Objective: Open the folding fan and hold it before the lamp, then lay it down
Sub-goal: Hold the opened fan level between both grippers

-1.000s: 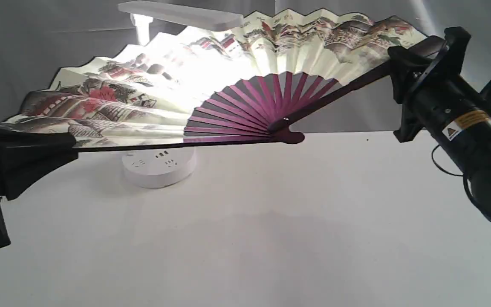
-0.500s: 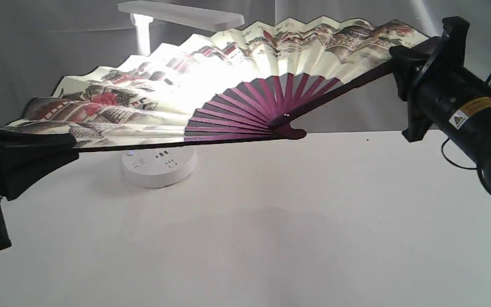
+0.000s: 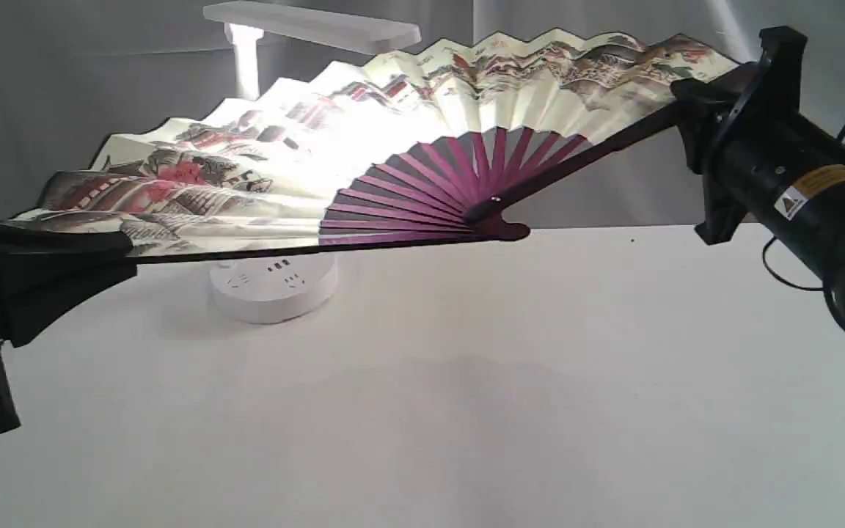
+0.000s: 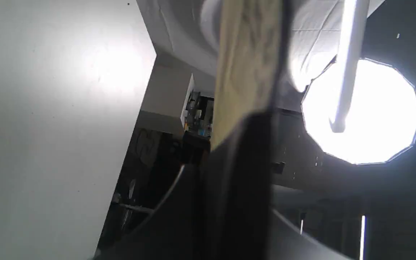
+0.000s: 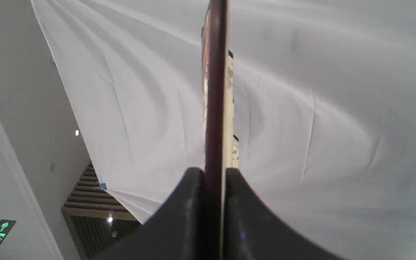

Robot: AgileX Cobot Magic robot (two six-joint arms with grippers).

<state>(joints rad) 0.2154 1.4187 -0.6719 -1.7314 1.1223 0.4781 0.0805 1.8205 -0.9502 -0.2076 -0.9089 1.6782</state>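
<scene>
The folding fan (image 3: 422, 139) is spread wide open above the table, its painted cream paper lit from behind by the lamp (image 3: 312, 26). The lamp's round base (image 3: 273, 286) stands on the table under the fan's left half; the stem is partly hidden behind the paper. My left gripper (image 3: 111, 246) is shut on the fan's left guard, seen edge-on as the fan (image 4: 246, 72) in the left wrist view. My right gripper (image 3: 683, 103) is shut on the right guard, with the maroon guard (image 5: 215, 90) pinched between the black fingers (image 5: 193, 195). The fan's pivot (image 3: 499, 227) hovers near the table's back edge.
A white table (image 3: 430, 381) fills the foreground below the fan. A grey cloth backdrop (image 3: 63, 88) hangs behind. The right arm's black body (image 3: 811, 205) reaches in from the right. A bright studio light (image 4: 363, 112) glares in the left wrist view.
The right gripper has hardly moved, keeping the fan about as wide as before. The left gripper has stayed nearly still.
</scene>
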